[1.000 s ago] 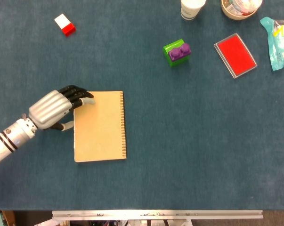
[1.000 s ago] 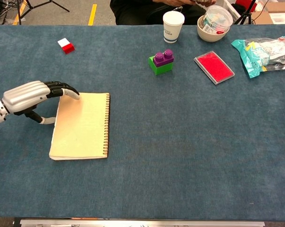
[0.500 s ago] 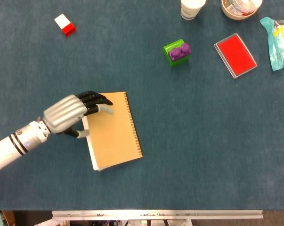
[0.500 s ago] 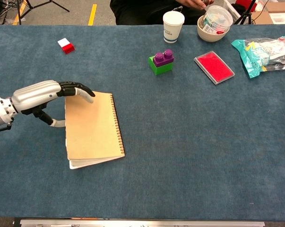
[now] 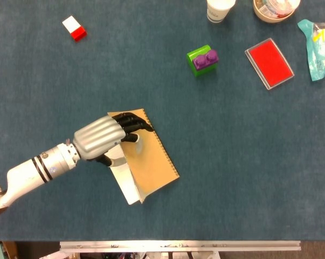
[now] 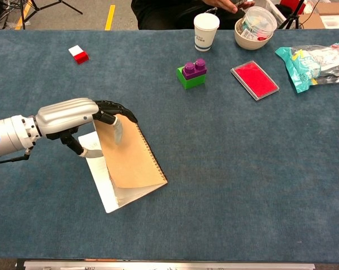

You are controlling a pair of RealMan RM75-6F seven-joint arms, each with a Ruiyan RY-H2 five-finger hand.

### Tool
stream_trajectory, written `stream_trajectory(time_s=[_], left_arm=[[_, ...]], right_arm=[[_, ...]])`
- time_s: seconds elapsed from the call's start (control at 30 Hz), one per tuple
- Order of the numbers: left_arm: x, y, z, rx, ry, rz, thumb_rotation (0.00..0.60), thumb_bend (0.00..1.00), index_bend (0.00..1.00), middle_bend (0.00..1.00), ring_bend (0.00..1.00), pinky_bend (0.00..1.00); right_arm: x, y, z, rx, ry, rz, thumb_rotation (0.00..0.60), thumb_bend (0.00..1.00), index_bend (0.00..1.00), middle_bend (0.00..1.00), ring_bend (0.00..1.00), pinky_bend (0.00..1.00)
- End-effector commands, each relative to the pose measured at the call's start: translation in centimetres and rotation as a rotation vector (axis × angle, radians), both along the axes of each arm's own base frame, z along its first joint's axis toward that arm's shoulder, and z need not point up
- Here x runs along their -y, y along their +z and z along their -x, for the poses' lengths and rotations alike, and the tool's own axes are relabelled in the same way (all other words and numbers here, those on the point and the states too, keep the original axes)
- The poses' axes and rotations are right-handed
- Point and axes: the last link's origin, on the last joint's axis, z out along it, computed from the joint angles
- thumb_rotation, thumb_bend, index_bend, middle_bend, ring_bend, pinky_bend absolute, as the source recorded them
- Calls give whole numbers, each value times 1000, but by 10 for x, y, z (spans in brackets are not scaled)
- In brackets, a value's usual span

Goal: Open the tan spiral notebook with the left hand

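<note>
The tan spiral notebook (image 5: 154, 164) (image 6: 134, 163) lies skewed on the blue table, its spiral edge facing right and toward the far side. My left hand (image 5: 100, 139) (image 6: 68, 115) pinches the cover's free left edge, fingers on top and thumb underneath. The cover is raised a little on that side, baring white pages (image 5: 128, 188) (image 6: 104, 188) below it. My right hand shows in neither view.
A red-and-white block (image 5: 74, 28) (image 6: 78, 54) sits far left. A green-and-purple brick (image 5: 202, 59) (image 6: 191, 73), a red flat box (image 5: 269, 62) (image 6: 254, 80), a paper cup (image 6: 206, 31), a bowl (image 6: 253, 28) and a teal bag (image 6: 318, 62) are at the back right.
The left hand has moved right and nearer, dragging the notebook and turning it counterclockwise. The cover's left edge has come up off the white pages.
</note>
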Motion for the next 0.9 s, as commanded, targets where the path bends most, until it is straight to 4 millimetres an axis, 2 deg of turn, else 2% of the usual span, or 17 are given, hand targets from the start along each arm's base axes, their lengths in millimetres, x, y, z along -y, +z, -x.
stream_trajectory(time_s=[0.03, 0.17, 0.37, 0.7, 0.9], left_arm=[[-1, -1, -2, -1, 2, -10, 600, 236, 530, 199, 136, 140], [0, -1, -3, -2, 11, -28, 600, 237, 620, 236, 136, 140], [3, 3, 2, -4, 35, -38, 600, 238, 668, 252, 137, 140], [12, 0, 2, 4, 57, -39, 600, 241, 605, 252, 137, 145], [12, -3, -4, 15, 49, -30, 600, 327, 556, 248, 135, 145]], right_arm=[[0, 1, 1, 4, 6, 4, 600, 376, 231, 278, 211, 291], [1, 2, 2, 10, 15, 9, 600, 379, 231, 278, 211, 291], [1, 3, 2, 13, 21, 12, 600, 381, 231, 278, 211, 291], [1, 4, 4, 18, 21, 13, 600, 383, 231, 278, 211, 291], [1, 4, 7, 20, 13, 12, 600, 383, 231, 278, 211, 291]])
